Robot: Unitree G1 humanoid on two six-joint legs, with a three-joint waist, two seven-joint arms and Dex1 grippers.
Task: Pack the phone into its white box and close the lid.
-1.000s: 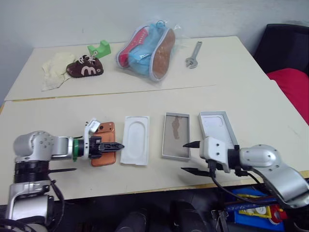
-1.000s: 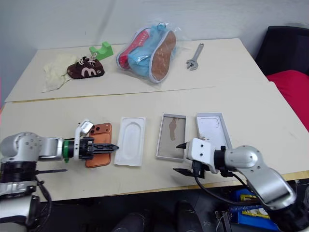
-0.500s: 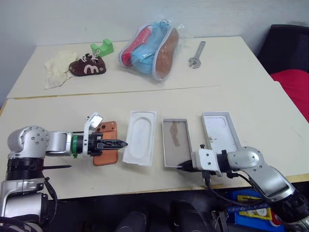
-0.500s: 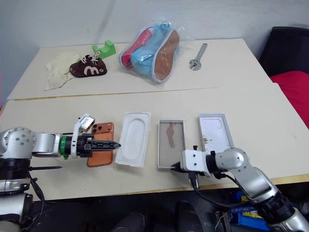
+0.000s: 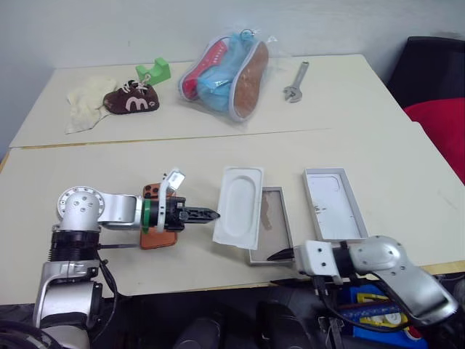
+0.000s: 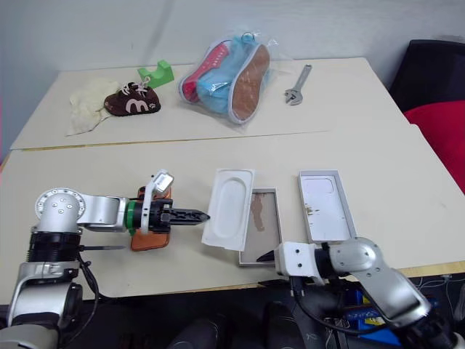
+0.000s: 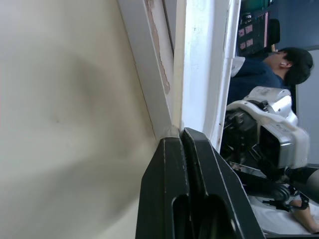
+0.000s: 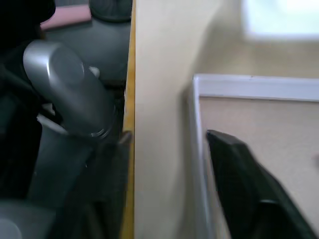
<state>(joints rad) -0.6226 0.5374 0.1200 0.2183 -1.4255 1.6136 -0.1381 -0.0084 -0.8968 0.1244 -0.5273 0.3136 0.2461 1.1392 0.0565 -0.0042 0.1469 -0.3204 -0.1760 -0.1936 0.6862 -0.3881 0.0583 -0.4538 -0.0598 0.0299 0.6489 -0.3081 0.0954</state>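
Note:
The copper-orange phone (image 5: 156,240) lies flat on the near table, mostly hidden under my left gripper (image 5: 211,214). That gripper is shut, and its tips pinch the left edge of a flat white insert (image 5: 240,206). The insert is held up askew over the left side of the white box (image 5: 275,218), whose grey floor has a brown smear. To the right of the box the lid (image 5: 330,203) lies with its white inside up. My right gripper (image 5: 280,255) stands open at the box's near rim, one finger (image 8: 239,179) over the box floor.
On the far table are bagged sneakers (image 5: 225,69), a wrench (image 5: 293,81), a small brown shoe (image 5: 131,102), a green block (image 5: 152,71) and a cloth (image 5: 86,98). A black chair with a red cushion (image 5: 436,109) stands at the right. A person (image 7: 279,64) is beyond the table.
My left gripper has swept right, carrying the insert over the box's left side. My right gripper has drawn back towards the table's front edge and opened again after shutting.

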